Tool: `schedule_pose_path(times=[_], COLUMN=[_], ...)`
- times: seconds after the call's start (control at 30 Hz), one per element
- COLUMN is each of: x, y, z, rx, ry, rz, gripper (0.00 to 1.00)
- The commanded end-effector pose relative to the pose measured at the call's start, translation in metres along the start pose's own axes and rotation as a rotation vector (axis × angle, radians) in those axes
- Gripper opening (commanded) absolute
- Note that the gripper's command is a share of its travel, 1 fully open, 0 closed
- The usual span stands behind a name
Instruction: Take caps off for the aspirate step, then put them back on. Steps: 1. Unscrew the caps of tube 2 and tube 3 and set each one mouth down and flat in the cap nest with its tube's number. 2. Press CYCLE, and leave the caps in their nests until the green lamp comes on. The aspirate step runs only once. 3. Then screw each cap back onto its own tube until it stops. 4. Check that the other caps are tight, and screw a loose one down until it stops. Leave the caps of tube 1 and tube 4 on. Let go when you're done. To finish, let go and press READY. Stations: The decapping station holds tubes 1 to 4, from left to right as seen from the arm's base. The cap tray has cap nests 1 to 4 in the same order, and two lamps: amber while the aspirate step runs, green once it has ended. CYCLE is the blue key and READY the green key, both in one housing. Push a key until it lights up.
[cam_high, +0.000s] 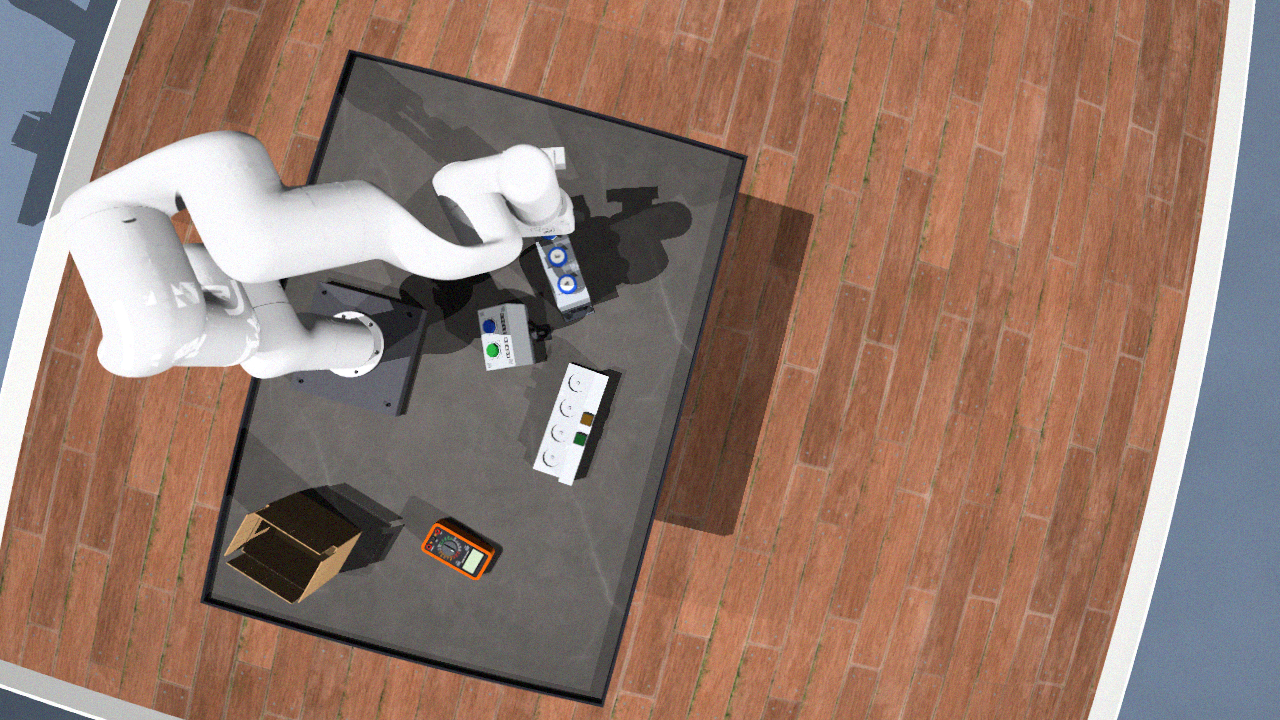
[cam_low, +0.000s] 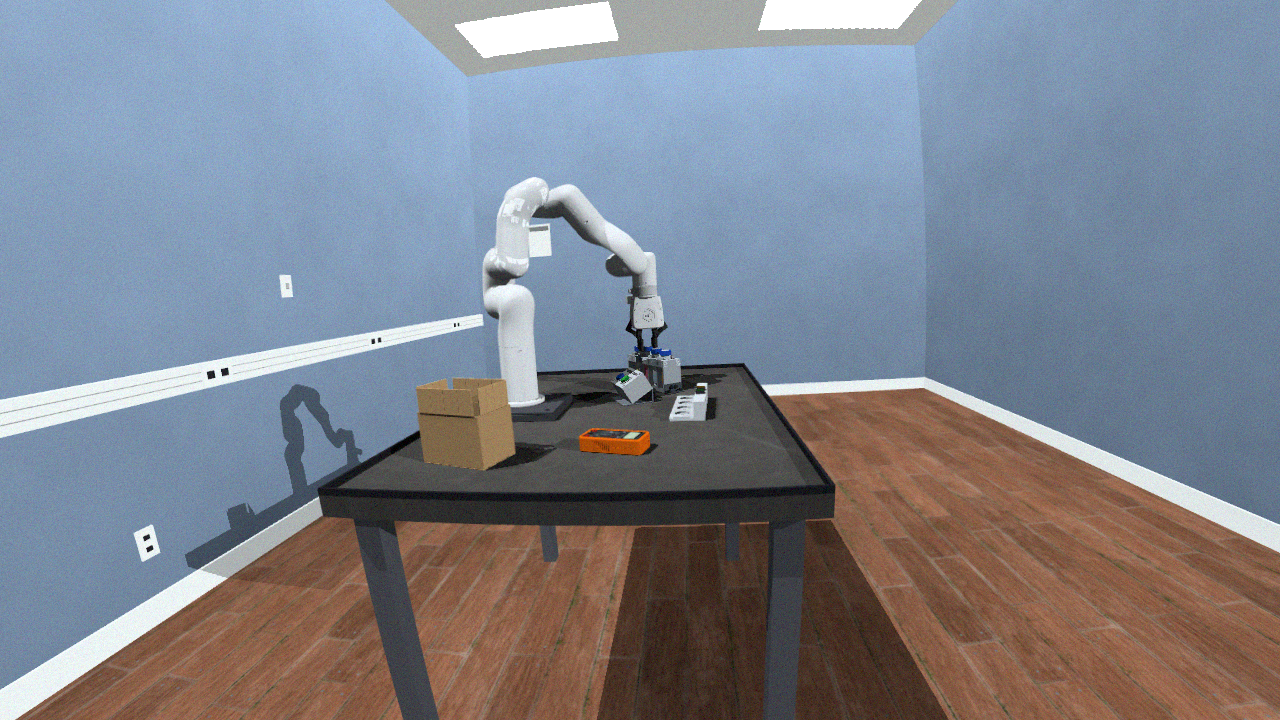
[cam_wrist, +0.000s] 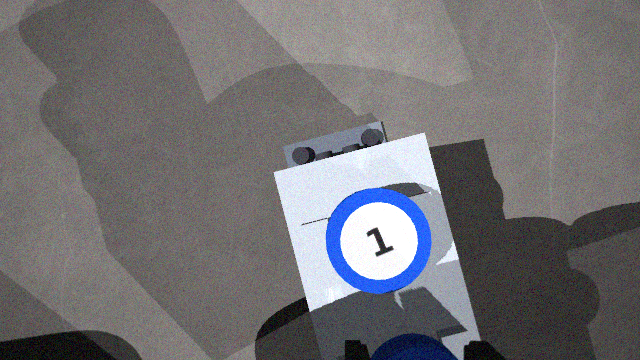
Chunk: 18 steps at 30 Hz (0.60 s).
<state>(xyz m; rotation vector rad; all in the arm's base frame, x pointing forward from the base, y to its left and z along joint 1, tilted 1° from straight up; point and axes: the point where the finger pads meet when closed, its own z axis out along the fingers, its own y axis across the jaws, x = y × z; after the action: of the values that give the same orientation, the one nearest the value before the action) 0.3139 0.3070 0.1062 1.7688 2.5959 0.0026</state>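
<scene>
The decapping station (cam_high: 563, 273) stands on the table, and my wrist covers its far end. In the wrist view the blue-rimmed cap of tube 1 (cam_wrist: 378, 240) sits on the white block. Just below it, at the frame's bottom edge, the blue cap of tube 2 (cam_wrist: 412, 349) lies between my two dark fingers. My gripper (cam_wrist: 415, 351) is shut on that cap, pointing straight down over the station (cam_low: 653, 365). Two more blue caps (cam_high: 556, 256) (cam_high: 566, 285) show on the station on the near side of my wrist. The cap tray (cam_high: 571, 422) has all its nests empty.
The key housing (cam_high: 510, 335) with the blue key (cam_high: 488, 325) and the green key (cam_high: 491, 350) stands between the arm's base and the station. An orange multimeter (cam_high: 457, 548) and an open cardboard box (cam_high: 290, 544) lie at the table's near end.
</scene>
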Motion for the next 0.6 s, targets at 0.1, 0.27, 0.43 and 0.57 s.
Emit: schedule_pose_path(times=[0.1,0.27,0.43,0.57], x=[0.0004,0.0004,0.0004,0.0004], y=[0.0010,0.0010,0.0010,0.0010], z=[-0.0012,-0.0012,-0.0012,-0.0012], rx=[-0.008,-0.008,-0.006,-0.005], ry=[-0.011,-0.011,-0.012,-0.012], rz=[0.001,-0.049,-0.299,-0.499], gripper=[0.00,0.00,0.00,0.00])
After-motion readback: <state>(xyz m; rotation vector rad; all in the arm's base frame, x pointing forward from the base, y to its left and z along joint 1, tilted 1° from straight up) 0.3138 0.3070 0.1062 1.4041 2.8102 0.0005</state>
